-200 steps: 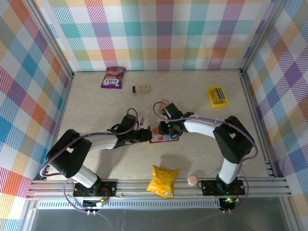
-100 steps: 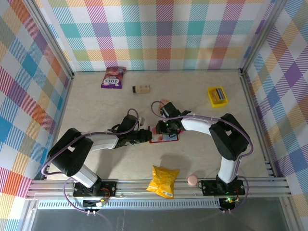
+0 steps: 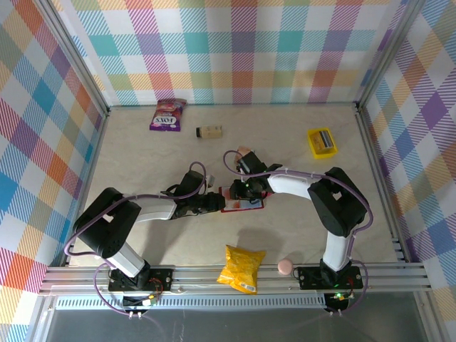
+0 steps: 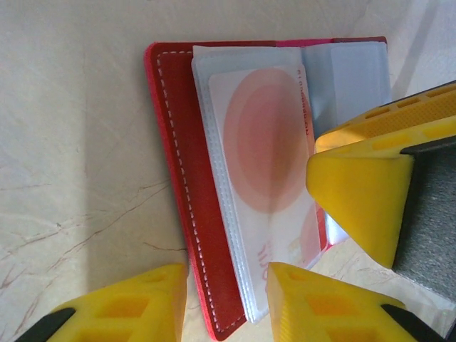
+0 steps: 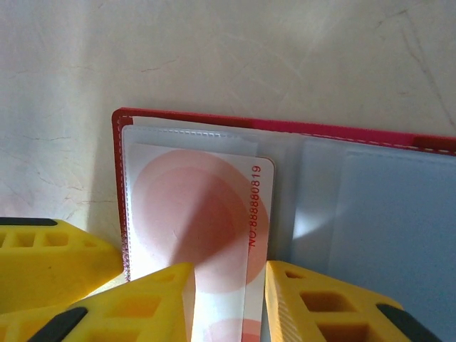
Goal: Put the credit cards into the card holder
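The red holder [image 3: 244, 201] lies open at the middle of the table [image 3: 142, 164]. A pink-circled card [image 4: 263, 142] sits most of the way inside its clear pocket, next to the stitched edge. The left gripper [image 4: 226, 296], half spread, straddles that edge. The right gripper [image 5: 228, 285], also half spread, stands over the card's outer end.

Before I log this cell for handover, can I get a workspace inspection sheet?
Surface: beige marbled table, no spills seen.
Job's things: red card holder lying open; pink-circled card showing through its clear pocket.
Clutter: purple packet, small box, yellow tray, yellow chip bag, pink round object.
End effectors: left end effector and right end effector both parted over the holder.
Cables: purple cable along each arm.
Surroundings: plaid walls, metal front rail.
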Controlling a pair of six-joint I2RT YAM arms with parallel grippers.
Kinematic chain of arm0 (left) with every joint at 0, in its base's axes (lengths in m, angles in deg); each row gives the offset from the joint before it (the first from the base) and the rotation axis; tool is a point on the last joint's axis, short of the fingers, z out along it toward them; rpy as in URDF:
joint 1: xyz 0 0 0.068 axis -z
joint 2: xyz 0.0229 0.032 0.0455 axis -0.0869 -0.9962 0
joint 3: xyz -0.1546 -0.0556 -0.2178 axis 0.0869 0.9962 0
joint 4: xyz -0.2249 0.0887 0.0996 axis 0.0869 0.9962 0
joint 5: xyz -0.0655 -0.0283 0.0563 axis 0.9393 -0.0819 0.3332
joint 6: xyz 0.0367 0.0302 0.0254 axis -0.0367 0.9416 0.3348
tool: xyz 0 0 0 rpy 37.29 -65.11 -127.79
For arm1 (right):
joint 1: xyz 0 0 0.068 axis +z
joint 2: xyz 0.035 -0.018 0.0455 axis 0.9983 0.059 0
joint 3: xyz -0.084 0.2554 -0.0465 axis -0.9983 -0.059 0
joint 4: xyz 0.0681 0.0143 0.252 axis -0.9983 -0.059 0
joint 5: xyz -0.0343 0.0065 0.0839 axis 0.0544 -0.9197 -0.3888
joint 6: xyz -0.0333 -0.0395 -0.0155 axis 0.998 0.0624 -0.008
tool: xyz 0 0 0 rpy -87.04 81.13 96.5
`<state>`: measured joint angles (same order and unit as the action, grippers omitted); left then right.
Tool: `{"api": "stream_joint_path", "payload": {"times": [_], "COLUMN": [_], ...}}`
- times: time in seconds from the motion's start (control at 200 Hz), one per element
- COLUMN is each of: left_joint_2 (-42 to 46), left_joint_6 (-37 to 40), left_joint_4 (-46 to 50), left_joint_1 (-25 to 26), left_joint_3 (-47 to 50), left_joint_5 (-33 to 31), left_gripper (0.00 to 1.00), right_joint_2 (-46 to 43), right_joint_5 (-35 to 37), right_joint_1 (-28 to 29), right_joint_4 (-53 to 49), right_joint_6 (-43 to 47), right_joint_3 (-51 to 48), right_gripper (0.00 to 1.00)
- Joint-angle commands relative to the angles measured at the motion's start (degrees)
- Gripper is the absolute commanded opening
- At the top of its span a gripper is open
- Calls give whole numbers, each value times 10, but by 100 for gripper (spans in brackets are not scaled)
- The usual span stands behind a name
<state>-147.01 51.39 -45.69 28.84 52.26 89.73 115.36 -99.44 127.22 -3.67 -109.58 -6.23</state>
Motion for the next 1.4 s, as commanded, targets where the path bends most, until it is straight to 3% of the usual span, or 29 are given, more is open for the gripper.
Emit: {"api": "stream_joint_path", "payload": {"times": [0.0,0.6,1.09,1.395], "left_joint_2": [-6,-11,10,36], "left_joint_6": [-1,-2,1,8], "left_joint_4": [-2,-6,-6,-6], "left_joint_1": [-6,-6,-6,-6], "left_joint_3": [-3,-5,5,15], "left_joint_5": [15,15,7,-6], "left_gripper": [35,34,35,37], "right_joint_2": [8,-3,-212,-228], "right_joint_5": [-23,-53,37,48], "right_joint_1": [3,2,-59,-66], "right_joint_4": [11,37,54,27], "right_joint_6": [1,-13,-33,6], "right_joint_3": [9,0,-153,-162], "right_gripper": [31,31,46,47]}}
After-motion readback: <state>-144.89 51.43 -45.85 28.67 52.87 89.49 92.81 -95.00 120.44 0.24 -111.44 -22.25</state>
